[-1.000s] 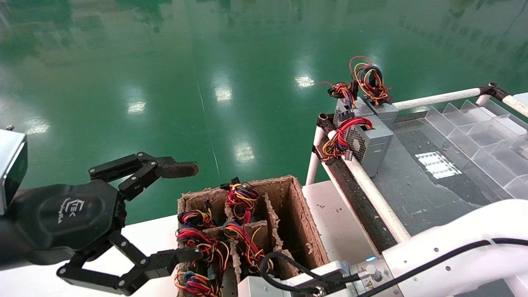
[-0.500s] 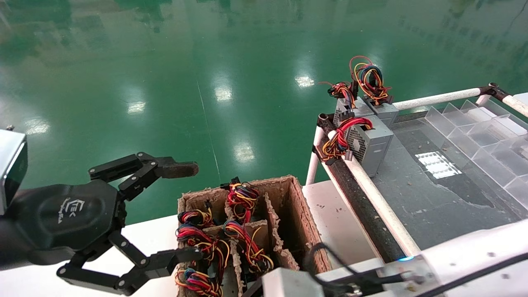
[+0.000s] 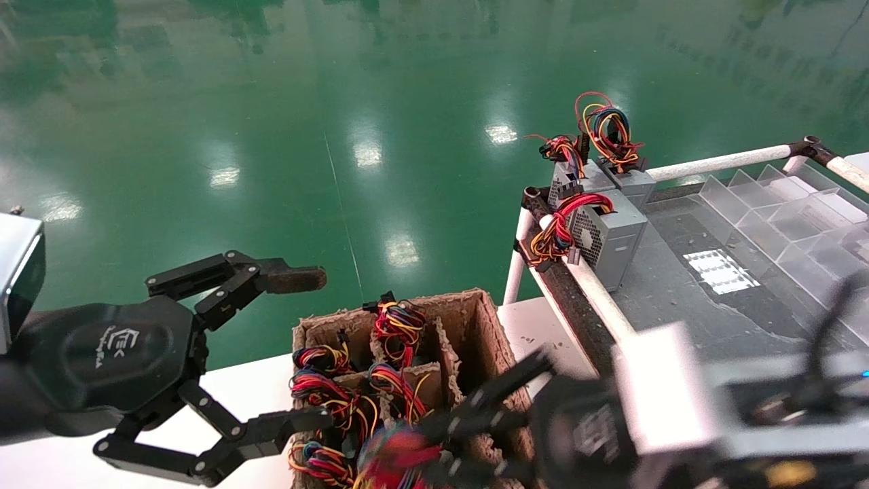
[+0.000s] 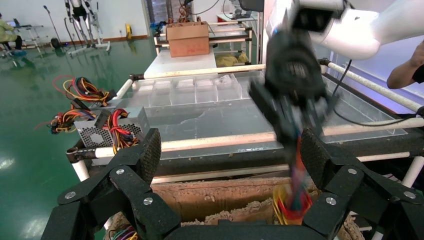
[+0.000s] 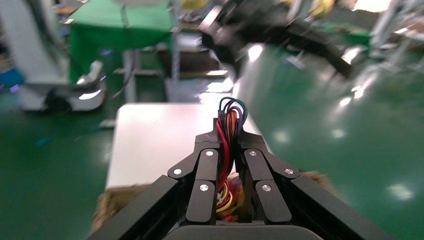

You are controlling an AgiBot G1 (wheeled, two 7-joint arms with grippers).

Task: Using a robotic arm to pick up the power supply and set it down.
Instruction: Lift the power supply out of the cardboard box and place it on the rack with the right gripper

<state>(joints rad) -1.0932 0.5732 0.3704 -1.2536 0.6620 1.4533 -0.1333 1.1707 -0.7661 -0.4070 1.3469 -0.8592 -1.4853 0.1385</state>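
We see a glossy green floor [image 3: 271, 102] mirroring the lights, a rough, fibrous brown pulp tray [image 3: 492, 353], matt grey metal power supplies [image 3: 611, 238] with perforated mesh, clear smooth plastic dividers [image 3: 801, 231], a smooth white tabletop [image 3: 258, 387], and plastic-sheathed wires [image 5: 229, 125].

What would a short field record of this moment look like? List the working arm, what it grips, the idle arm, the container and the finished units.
working arm: right end effector, over the cardboard crate
grip: shut on the wire bundle of a power supply, whose body is hidden
idle arm: left end effector, open, beside the crate
container: divided crate holding more wire bundles
finished units: grey power supplies standing on the conveyor table
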